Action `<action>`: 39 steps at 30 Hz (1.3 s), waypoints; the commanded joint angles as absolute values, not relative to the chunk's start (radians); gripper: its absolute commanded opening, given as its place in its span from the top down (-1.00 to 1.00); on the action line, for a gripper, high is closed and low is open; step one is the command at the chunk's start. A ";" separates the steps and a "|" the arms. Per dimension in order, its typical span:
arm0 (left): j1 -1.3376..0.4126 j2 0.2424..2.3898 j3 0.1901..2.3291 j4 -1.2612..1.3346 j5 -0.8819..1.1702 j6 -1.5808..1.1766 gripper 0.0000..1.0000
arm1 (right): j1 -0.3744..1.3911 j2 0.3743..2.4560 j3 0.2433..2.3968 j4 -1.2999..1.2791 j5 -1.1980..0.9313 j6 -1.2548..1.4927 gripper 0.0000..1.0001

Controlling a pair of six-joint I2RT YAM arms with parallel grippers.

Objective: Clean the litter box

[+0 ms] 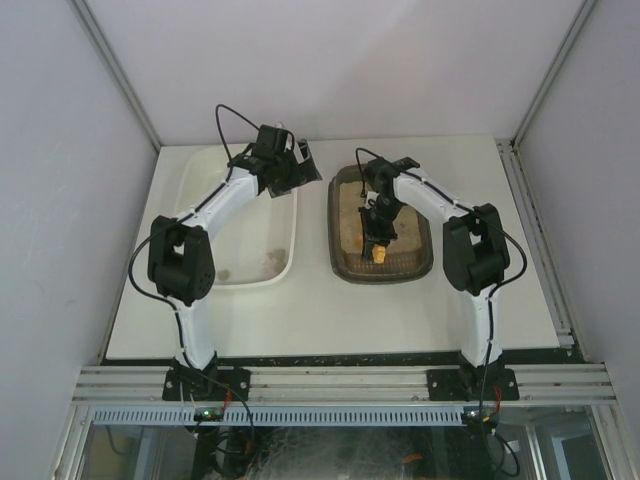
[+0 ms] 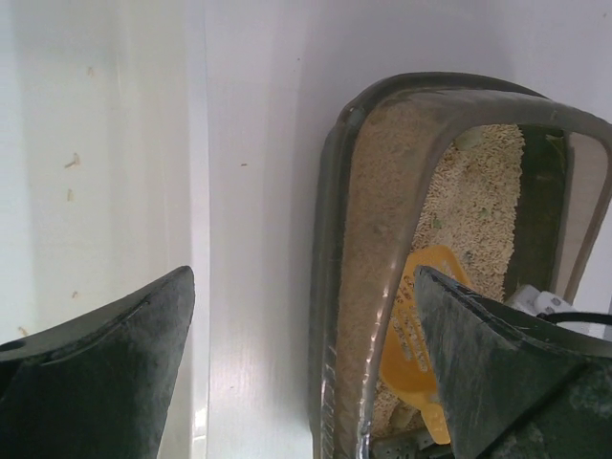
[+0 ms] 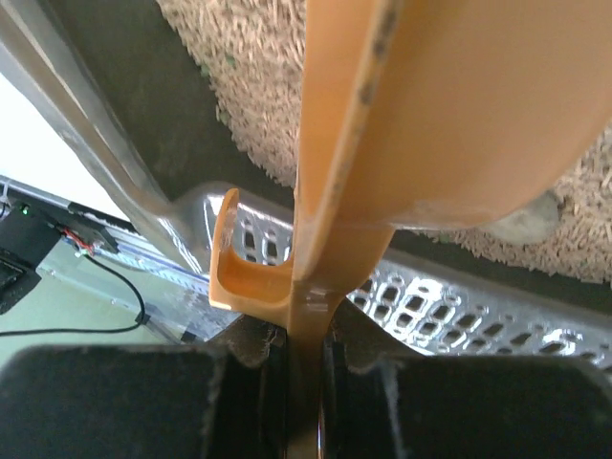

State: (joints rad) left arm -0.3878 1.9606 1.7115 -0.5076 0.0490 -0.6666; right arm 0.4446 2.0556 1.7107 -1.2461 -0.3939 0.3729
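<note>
**Right arm has the scoop in the litter box, left arm open beside it**

- The litter box (image 1: 400,272) sits on the table (image 1: 310,320), right of centre, in front of the right arm's base and to its left. It is a dark tray with a thick rounded rim, and its long axis runs away from the bases.
- The litter (image 2: 478,191) is beige and pellet-like. It covers the floor, and dusty residue coats the inner wall on the side the left wrist camera faces.
- The orange scoop (image 1: 379,255) is inside the box over its near half. In the left wrist view, the slotted blade (image 2: 421,325) is down on the litter, close to the box wall.
- The right gripper (image 1: 378,240) hangs over the box, pointing down. In the right wrist view it is clamped tight on the scoop handle (image 3: 430,115), with the two pads pressed against either side of the thin orange edge.
- A grey lump (image 3: 521,222) lies on the litter just under the scoop. I can't tell whether they touch.
- The white tub (image 1: 250,230) is to the left of the litter box. The two run parallel, with a strip of table between them. The tub has brownish smears on its floor and a few specks on its wall.
- The left gripper (image 1: 295,165) is over the far right corner of the tub, near the far left corner of the litter box. Its jaws are wide apart and hold nothing. Its fingers (image 2: 105,363) frame the tub wall on one side and the box rim on the other.
</note>
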 commanded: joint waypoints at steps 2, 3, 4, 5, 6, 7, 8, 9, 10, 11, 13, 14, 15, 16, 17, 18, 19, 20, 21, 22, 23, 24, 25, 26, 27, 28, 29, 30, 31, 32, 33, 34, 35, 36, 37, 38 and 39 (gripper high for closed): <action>-0.393 1.893 1.679 -0.475 0.005 -0.629 -0.99 | 0.451 2.133 1.808 -1.243 -0.348 0.391 1.00; -0.393 1.892 1.676 -0.473 0.002 -0.626 -0.99 | 0.450 2.138 1.819 -1.233 -0.354 0.392 1.00; -0.392 1.890 1.674 -0.469 0.000 -0.624 -0.99 | 0.444 2.142 1.822 -1.218 -0.366 0.396 1.00; -0.393 1.889 1.674 -0.468 -0.001 -0.621 -0.99 | 0.436 2.142 1.820 -1.198 -0.387 0.398 1.00; -0.393 1.890 1.672 -0.465 -0.003 -0.619 -0.99 | 0.427 2.138 1.813 -1.173 -0.410 0.400 1.00; -0.393 1.891 1.672 -0.465 -0.004 -0.617 -0.99 | 0.416 2.128 1.797 -1.139 -0.444 0.403 1.00; -0.393 1.891 1.672 -0.465 -0.007 -0.615 -0.99 | 0.402 2.113 1.769 -1.092 -0.483 0.407 1.00; -0.393 1.893 1.672 -0.464 -0.008 -0.614 -1.00 | 0.390 2.096 1.736 -1.045 -0.528 0.418 1.00; -0.393 1.893 1.672 -0.465 -0.008 -0.612 -1.00 | 0.374 2.082 1.698 -0.989 -0.601 0.439 1.00; -0.392 1.894 1.672 -0.465 -0.007 -0.611 -0.99 | 0.357 2.069 1.658 -0.936 -0.658 0.455 1.00; -0.393 1.894 1.671 -0.464 -0.008 -0.606 -0.99 | 0.324 2.047 1.572 -0.837 -0.739 0.493 1.00; -0.393 1.894 1.669 -0.465 -0.009 -0.604 -0.99 | 0.305 2.034 1.533 -0.774 -0.776 0.508 1.00; -0.393 1.894 1.669 -0.465 -0.010 -0.601 -0.99 | 0.292 2.022 1.503 -0.735 -0.793 0.522 1.00; -0.392 1.894 1.668 -0.465 -0.011 -0.596 -0.99 | 0.279 2.008 1.476 -0.710 -0.803 0.530 1.00; -0.392 1.893 1.669 -0.465 -0.014 -0.585 -0.99 | 0.269 1.995 1.460 -0.697 -0.807 0.529 1.00; -0.392 1.892 1.670 -0.467 -0.018 -0.575 -0.99 | 0.258 1.981 1.449 -0.695 -0.803 0.527 1.00; -0.393 1.888 1.671 -0.470 -0.023 -0.560 -0.99 | 0.248 1.964 1.438 -0.694 -0.799 0.521 1.00; -0.393 1.883 1.673 -0.475 -0.029 -0.542 -0.99 | 0.238 1.943 1.426 -0.688 -0.801 0.517 1.00; -0.393 1.878 1.674 -0.483 -0.038 -0.522 -0.99 | 0.229 1.918 1.408 -0.676 -0.805 0.513 1.00; -0.393 1.870 1.674 -0.489 -0.050 -0.502 -0.99 | 0.219 1.893 1.391 -0.665 -0.805 0.512 1.00; -0.393 1.861 1.670 -0.496 -0.063 -0.481 -0.99 | 0.210 1.871 1.377 -0.656 -0.809 0.511 1.00; -0.393 1.850 1.665 -0.500 -0.075 -0.459 -0.99 | 0.203 1.844 1.361 -0.647 -0.818 0.511 1.00; -0.392 1.839 1.657 -0.505 -0.090 -0.439 -1.00 | 0.195 1.827 1.350 -0.639 -0.826 0.511 1.00; -0.392 1.826 1.648 -0.507 -0.111 -0.422 -0.99 | 0.191 1.812 1.339 -0.638 -0.829 0.512 1.00; -0.393 1.812 1.635 -0.508 -0.126 -0.406 -0.99 | 0.187 1.797 1.328 -0.639 -0.831 0.510 1.00; -0.393 1.792 1.623 -0.508 -0.139 -0.391 -0.99 | 0.184 1.783 1.319 -0.641 -0.828 0.507 1.00; -0.393 1.776 1.609 -0.508 -0.148 -0.375 -0.99 | 0.182 1.769 1.309 -0.645 -0.826 0.504 1.00; -0.392 1.759 1.597 -0.510 -0.154 -0.358 -0.99 | 0.180 1.754 1.299 -0.646 -0.823 0.502 1.00; -0.391 1.742 1.586 -0.515 -0.159 -0.342 -1.00 | 0.179 1.742 1.286 -0.647 -0.822 0.501 1.00; -0.391 1.725 1.578 -0.525 -0.158 -0.319 -0.99 | 0.176 1.728 1.273 -0.645 -0.822 0.500 1.00; -0.391 1.708 1.574 -0.538 -0.146 -0.293 -1.00 | 0.174 1.717 1.256 -0.640 -0.823 0.499 1.00; -0.391 1.689 1.572 -0.558 -0.130 -0.263 -1.00 | 0.171 1.704 1.240 -0.629 -0.825 0.504 1.00; -0.391 1.667 1.568 -0.577 -0.116 -0.234 -0.99 | 0.169 1.689 1.203 -0.601 -0.835 0.512 1.00; -0.391 1.642 1.562 -0.597 -0.093 -0.201 -0.99 | 0.167 1.673 1.173 -0.568 -0.843 0.525 1.00; -0.391 1.616 1.551 -0.615 -0.067 -0.161 -0.99 | 0.166 1.653 1.143 -0.526 -0.854 0.542 1.00; -0.391 1.584 1.536 -0.632 -0.047 -0.114 -0.99 | 0.166 1.634 1.118 -0.481 -0.869 0.560 1.00; -0.391 1.555 1.520 -0.653 -0.021 -0.075 -0.99 | 0.166 1.612 1.089 -0.426 -0.884 0.580 1.00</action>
